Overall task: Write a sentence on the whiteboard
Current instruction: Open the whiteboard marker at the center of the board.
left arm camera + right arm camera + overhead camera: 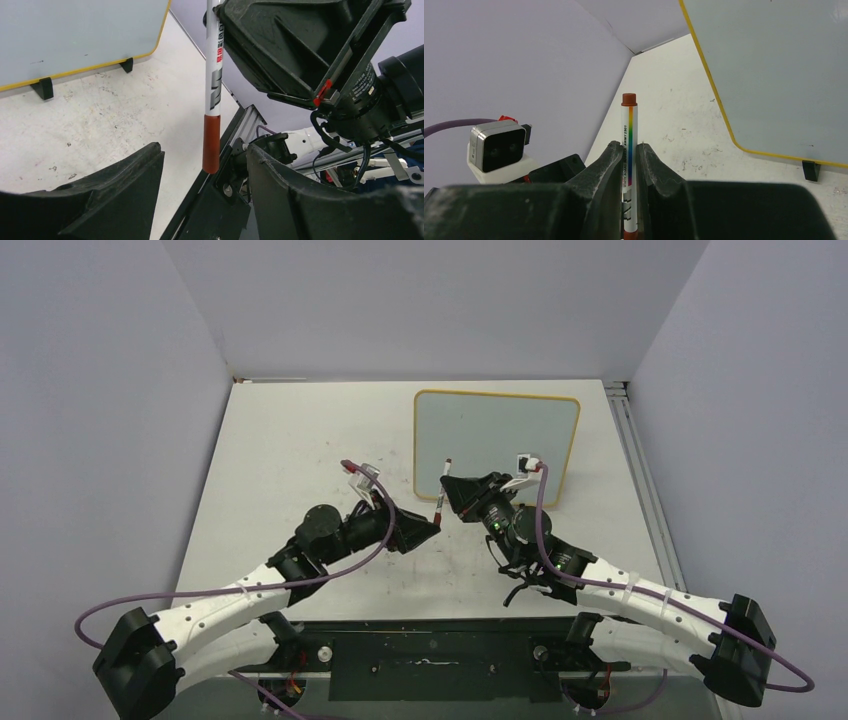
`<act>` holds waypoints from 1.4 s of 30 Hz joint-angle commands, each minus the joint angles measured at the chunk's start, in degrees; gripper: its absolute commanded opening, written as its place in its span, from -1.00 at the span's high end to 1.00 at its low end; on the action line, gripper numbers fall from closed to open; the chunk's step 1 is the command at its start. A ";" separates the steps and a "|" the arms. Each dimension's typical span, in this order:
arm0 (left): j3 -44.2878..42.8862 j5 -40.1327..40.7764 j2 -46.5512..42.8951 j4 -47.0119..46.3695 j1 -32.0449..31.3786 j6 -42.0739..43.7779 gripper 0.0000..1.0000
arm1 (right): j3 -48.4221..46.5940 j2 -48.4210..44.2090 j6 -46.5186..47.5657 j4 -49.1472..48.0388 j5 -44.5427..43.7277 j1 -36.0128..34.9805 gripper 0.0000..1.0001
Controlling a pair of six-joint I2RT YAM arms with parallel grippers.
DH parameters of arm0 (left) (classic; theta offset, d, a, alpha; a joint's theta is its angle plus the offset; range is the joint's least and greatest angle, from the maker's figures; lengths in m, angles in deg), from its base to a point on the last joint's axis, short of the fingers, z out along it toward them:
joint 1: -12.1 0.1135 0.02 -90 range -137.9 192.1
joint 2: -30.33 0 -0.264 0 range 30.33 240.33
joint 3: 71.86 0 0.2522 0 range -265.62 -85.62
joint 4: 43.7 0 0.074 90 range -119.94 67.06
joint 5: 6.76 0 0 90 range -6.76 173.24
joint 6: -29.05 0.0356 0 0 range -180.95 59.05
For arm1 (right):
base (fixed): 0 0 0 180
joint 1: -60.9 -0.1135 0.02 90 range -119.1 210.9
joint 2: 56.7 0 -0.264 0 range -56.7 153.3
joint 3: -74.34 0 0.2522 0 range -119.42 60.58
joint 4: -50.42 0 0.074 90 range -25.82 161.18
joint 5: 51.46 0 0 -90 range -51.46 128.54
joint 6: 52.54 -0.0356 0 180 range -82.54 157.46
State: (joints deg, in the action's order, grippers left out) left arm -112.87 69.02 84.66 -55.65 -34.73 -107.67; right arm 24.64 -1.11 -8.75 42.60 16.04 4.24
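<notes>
The whiteboard [497,440] lies at the back right of the table, yellow-framed, its face blank; no sentence shows on it. It also shows in the left wrist view [75,35] and the right wrist view [774,70]. My right gripper [447,492] is shut on a white marker [629,145] with a rainbow stripe, just right of the board's near left corner. The marker's red cap [211,142] points toward my left gripper [205,165], which is open, with the cap's tip level with its fingertips and touching neither finger.
The board's black feet [44,87] rest on the scuffed white table [290,450]. Grey walls enclose the back and both sides. A metal rail [640,470] runs along the table's right edge. The left wrist's camera [496,145] sits close by the marker.
</notes>
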 commanded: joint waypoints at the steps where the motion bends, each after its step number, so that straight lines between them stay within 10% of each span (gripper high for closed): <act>1: -3.01 -0.78 1.51 -6.45 -0.97 -1.30 -0.11 | 0.08 -1.00 -1.15 -3.82 0.81 -0.27 0.89; 10: -3.87 -0.73 2.73 -5.80 -2.05 -1.36 0.22 | 0.68 -1.79 -1.43 -3.99 -0.17 -0.28 0.89; 17: -4.17 -0.83 3.66 -6.21 -2.55 -1.24 1.00 | 0.60 -1.56 -1.09 -3.95 0.44 -0.24 0.89; 22: -3.37 0.93 2.71 -6.15 -2.57 -0.84 1.00 | -0.31 -1.12 -0.01 -2.27 1.78 -0.28 0.07; 26: -3.25 2.28 2.25 -5.95 -2.58 -1.03 1.00 | -0.02 -1.08 -0.66 -1.36 2.54 -0.12 -0.12; 42: -2.92 3.94 1.66 -5.06 -2.59 -1.49 1.00 | -0.90 2.58 -1.04 -1.68 9.96 -0.11 0.53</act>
State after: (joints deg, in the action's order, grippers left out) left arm -114.07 72.57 87.46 -58.40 -36.98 -108.81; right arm 25.03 1.47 -9.91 42.95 24.56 4.24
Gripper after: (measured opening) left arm 0.099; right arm 0.288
